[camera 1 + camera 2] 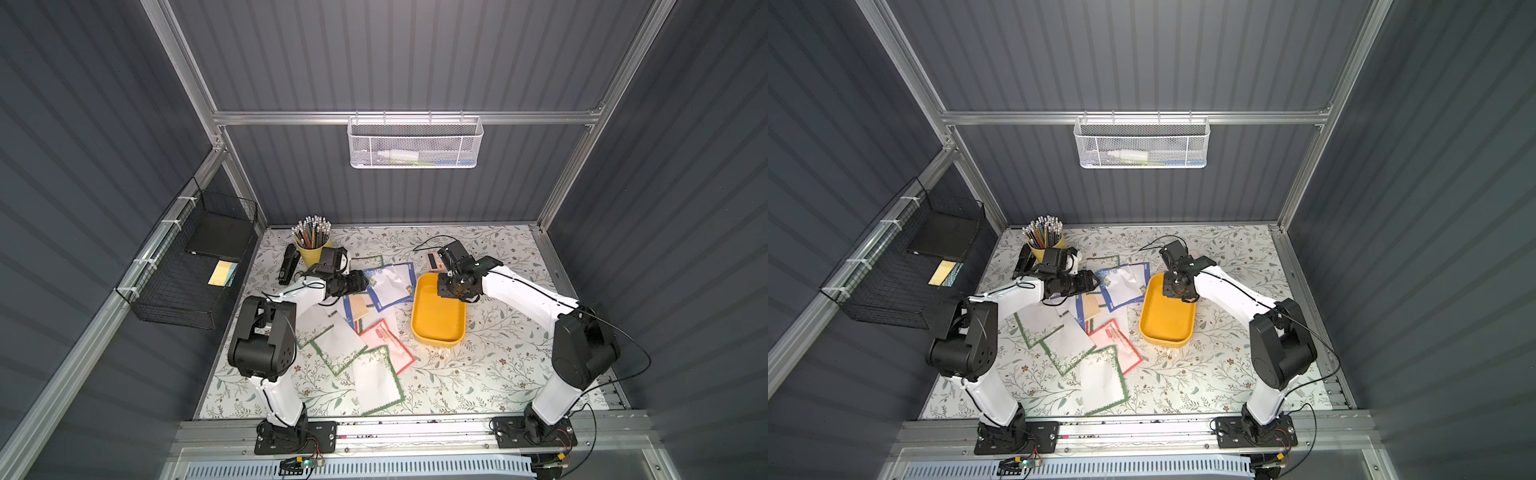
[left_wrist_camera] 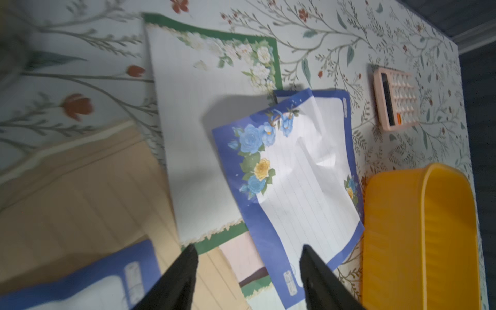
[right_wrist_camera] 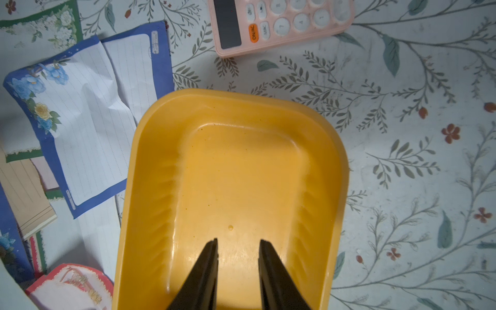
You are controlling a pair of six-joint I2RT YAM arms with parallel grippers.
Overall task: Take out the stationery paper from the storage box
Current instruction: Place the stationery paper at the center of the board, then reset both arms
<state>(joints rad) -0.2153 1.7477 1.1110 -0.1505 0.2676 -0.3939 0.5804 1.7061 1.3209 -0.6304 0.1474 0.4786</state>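
The storage box (image 1: 436, 324) (image 3: 233, 171) is a shallow yellow tray right of the table's middle, and its inside is bare. Stationery paper lies scattered on the table to its left. A creased blue-floral sheet (image 1: 392, 286) (image 2: 295, 174) lies beside the box. Green-bordered sheets (image 1: 376, 380), a red-bordered sheet (image 1: 390, 338) and a tan sheet (image 1: 359, 307) overlap nearer the front. My left gripper (image 2: 249, 248) hangs open above the near edge of the blue-floral sheet, holding nothing. My right gripper (image 3: 238, 241) hovers over the box's floor, its jaws apart with nothing between them.
A pink calculator (image 1: 434, 262) (image 2: 396, 99) lies just behind the box. A yellow pencil cup (image 1: 311, 249) and a black stapler (image 1: 289, 264) stand at the back left. A black wire basket (image 1: 195, 266) hangs on the left wall and a white mesh basket (image 1: 415, 143) on the back wall.
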